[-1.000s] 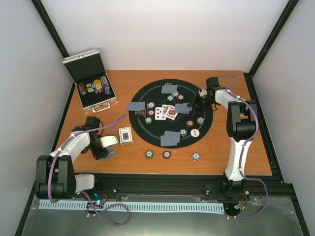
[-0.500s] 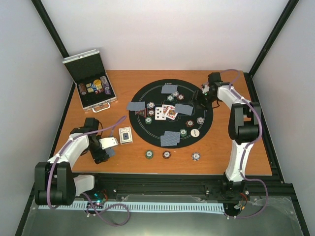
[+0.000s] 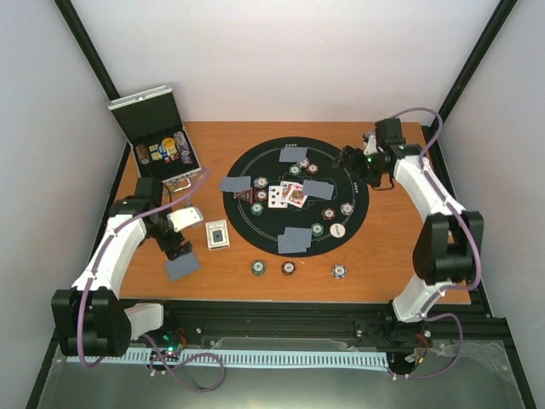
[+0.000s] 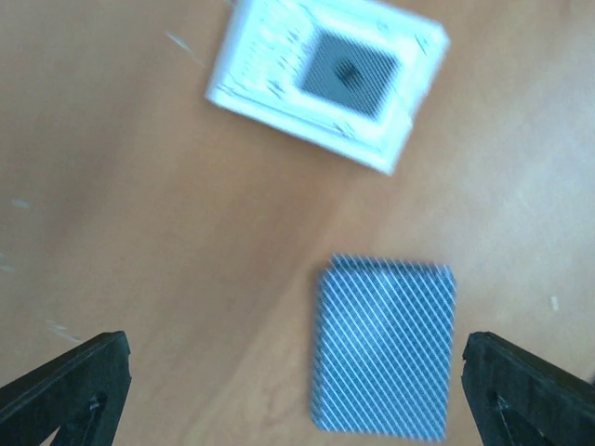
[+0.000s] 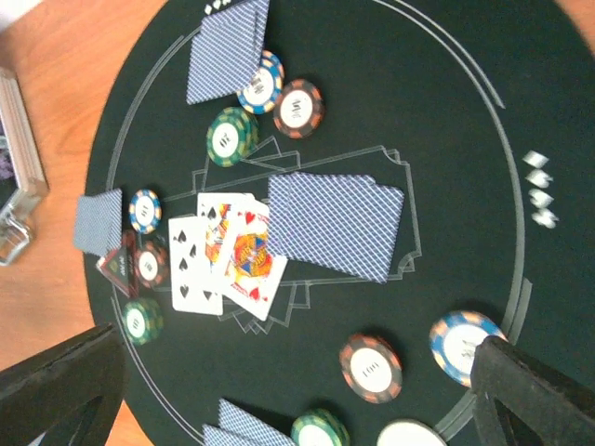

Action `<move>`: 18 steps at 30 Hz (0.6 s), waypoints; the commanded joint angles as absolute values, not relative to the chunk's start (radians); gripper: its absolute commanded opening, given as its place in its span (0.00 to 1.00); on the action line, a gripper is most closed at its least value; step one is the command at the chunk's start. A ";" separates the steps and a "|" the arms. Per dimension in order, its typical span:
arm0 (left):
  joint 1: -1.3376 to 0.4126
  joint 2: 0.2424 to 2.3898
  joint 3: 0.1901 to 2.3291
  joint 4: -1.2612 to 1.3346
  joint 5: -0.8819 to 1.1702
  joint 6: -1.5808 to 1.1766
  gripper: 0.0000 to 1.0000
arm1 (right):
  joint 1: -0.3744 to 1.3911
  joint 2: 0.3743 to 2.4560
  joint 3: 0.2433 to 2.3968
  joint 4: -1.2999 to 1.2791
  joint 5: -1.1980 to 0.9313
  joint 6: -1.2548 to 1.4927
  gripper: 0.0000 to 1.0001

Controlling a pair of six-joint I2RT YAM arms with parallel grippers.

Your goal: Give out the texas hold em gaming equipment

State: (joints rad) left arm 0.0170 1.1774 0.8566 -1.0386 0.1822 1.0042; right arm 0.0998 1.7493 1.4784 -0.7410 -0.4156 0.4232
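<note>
A small stack of face-down blue-backed cards (image 4: pixel 384 346) lies alone on the wooden table (image 3: pixel 392 256), in the top view (image 3: pixel 181 267) near the front left. My left gripper (image 3: pixel 174 244) hovers open just above it, and the stack (image 4: pixel 384 346) sits toward its right finger (image 4: pixel 530 390). The white card box (image 4: pixel 325 79) lies beyond. The round black mat (image 3: pixel 255 217) holds face-down cards (image 5: pixel 335 223), face-up cards (image 5: pixel 223 260) and several chips (image 5: pixel 370 367). My right gripper (image 3: pixel 345 158) hangs open over the mat's far right edge, holding nothing.
An open metal chip case (image 3: pixel 157 141) stands at the far left corner. Three chips (image 3: pixel 288 267) lie in a row on the wood in front of the mat. The card box (image 3: pixel 217 233) lies between my left gripper and the mat.
Both grippers opened. The left one let go of a small stack of blue-backed cards, which now lies on the table, and drew back away from it. The right one pulled away from the face-down cards toward the far right.
</note>
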 commanded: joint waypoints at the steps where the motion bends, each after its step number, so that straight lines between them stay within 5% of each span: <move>1: 0.022 1.197 0.977 -0.887 0.285 0.718 1.00 | 0.095 1.538 1.306 -0.613 -0.218 0.402 1.00; 10: 0.022 1.118 0.768 -0.156 0.311 0.165 1.00 | 0.099 1.029 0.592 0.057 0.453 0.481 1.00; 18: 0.023 1.200 0.447 0.420 0.252 0.066 1.00 | 0.097 1.102 0.481 0.170 0.591 0.399 1.00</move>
